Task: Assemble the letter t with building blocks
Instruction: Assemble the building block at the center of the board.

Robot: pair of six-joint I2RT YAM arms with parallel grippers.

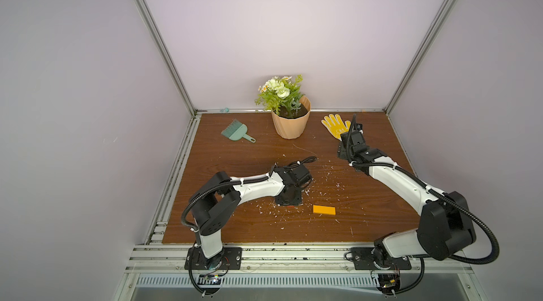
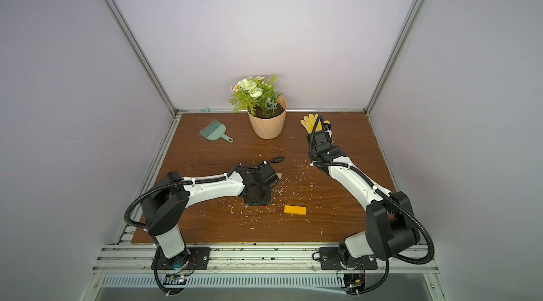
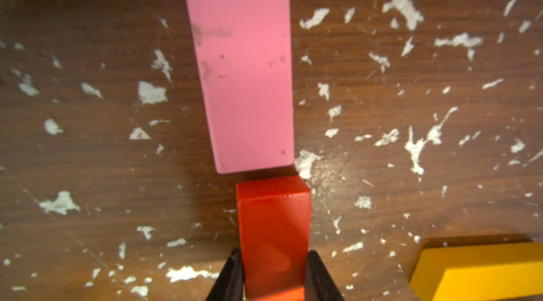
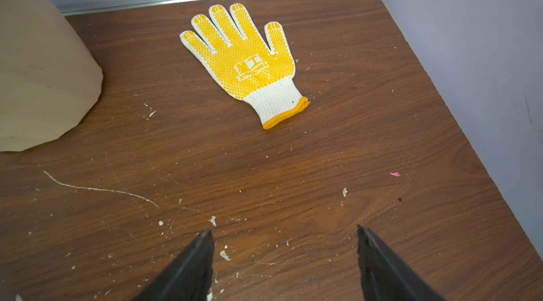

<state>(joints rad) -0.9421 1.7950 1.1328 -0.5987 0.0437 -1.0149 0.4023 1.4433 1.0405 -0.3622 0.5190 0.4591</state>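
Scuffs mark pink block point(image 3: 244, 64); left gripper point(image 3: 273, 252) clamps red block point(image 3: 273, 217).

The left arm point(image 1: 252, 189) and right arm point(image 1: 396, 182) match. Their long links have smooth white shells dotted with small dark screw holes, and bulky rounded black housings point(image 1: 217, 214) cover the joints. A black ribbed hose point(image 1: 191, 199) loops loosely along each arm, bound to the white links by white zip ties point(image 1: 241, 181). Each wrist point(image 1: 293, 177) is a cluster of blocky black parts with a thin black cable. Each base is a flat black plate point(image 1: 233, 257) with small screws, and below it sits a small board point(image 1: 389, 281) with coloured wires. The left gripper point(image 3: 273, 252) and right gripper point(image 4: 283, 229) have matte black fingers tapering to points.
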